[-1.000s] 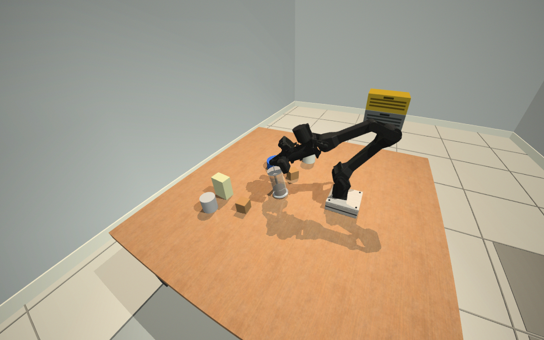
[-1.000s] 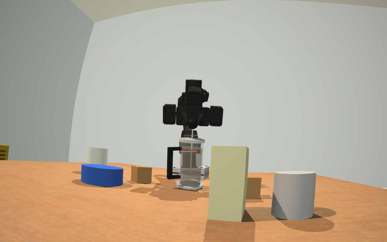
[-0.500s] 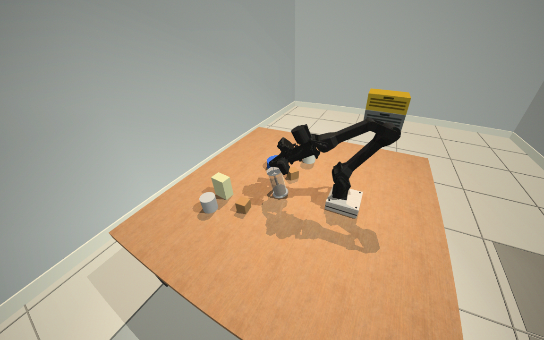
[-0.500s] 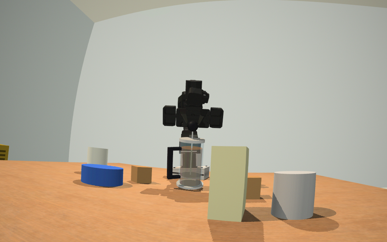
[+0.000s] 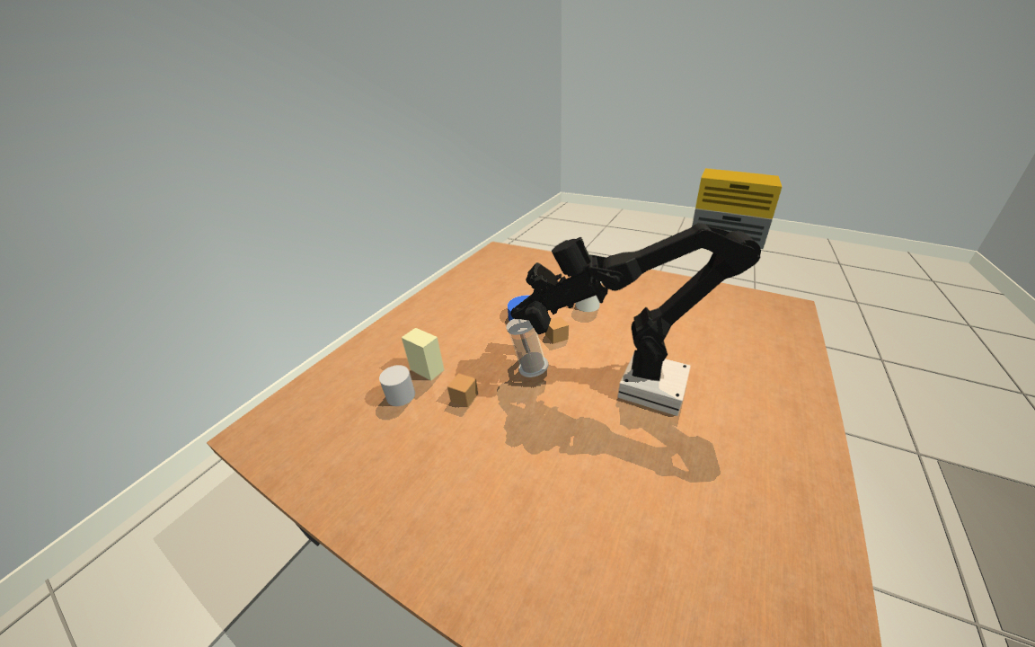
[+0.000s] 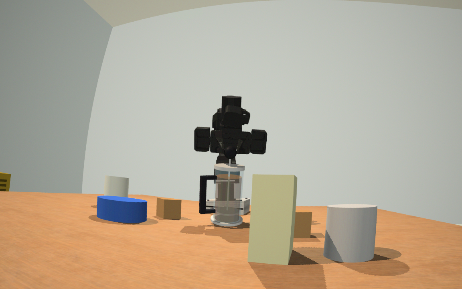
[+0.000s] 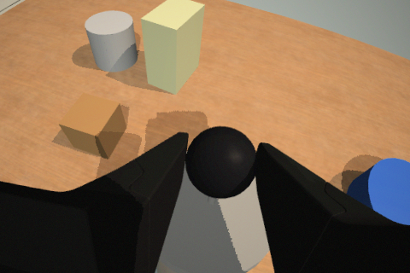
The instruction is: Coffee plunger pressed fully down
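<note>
The coffee press (image 5: 530, 350) (image 6: 227, 194) stands upright on the table, a clear glass cylinder with a white lid, a white base ring and a black handle on its left side in the exterior view. The black ball knob (image 6: 230, 152) (image 7: 221, 162) of the plunger is a little above the lid, with a short length of rod showing between. My gripper (image 6: 230, 149) (image 7: 222, 147) is shut on the knob, one finger on each side of it in the wrist view. In the top view the fingers hide the knob.
A pale yellow block (image 5: 423, 354) (image 6: 272, 219) (image 7: 171, 47), a grey cylinder (image 5: 396, 385) (image 6: 350, 233) (image 7: 112, 43) and a brown block (image 5: 463, 391) (image 7: 91, 119) stand beyond the press. A blue cylinder (image 6: 121, 210) (image 7: 393, 189), another brown block (image 5: 557, 332) (image 6: 168, 208) and a white cylinder (image 5: 587, 305) (image 6: 116, 186) stand on the handle side.
</note>
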Action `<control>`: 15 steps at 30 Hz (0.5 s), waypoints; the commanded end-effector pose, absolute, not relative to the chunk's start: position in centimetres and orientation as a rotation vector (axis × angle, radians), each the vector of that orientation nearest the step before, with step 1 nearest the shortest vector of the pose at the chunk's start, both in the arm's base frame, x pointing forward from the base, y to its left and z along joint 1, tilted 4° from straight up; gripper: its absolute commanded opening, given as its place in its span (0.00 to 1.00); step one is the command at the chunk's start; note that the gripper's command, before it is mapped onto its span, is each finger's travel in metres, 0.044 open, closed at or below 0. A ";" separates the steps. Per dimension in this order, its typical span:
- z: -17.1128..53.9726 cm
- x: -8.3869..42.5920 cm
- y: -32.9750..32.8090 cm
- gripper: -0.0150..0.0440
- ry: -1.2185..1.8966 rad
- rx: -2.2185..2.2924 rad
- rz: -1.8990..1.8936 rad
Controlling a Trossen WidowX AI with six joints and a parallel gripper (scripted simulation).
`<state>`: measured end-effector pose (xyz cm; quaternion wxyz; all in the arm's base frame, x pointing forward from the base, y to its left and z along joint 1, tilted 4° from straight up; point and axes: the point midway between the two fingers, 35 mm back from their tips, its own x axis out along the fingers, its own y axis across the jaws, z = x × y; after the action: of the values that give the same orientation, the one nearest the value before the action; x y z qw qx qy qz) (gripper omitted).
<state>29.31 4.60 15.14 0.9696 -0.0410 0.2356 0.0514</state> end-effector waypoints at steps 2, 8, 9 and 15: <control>14.7 29.3 4.6 0.45 0.496 -0.093 0.104; 14.8 29.5 4.6 0.45 0.496 -0.093 0.104; 14.8 29.5 4.6 0.45 0.496 -0.093 0.104; 15.1 29.5 4.6 0.45 0.482 -0.085 0.104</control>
<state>29.54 4.65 15.09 0.9689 -0.0419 0.2382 0.0515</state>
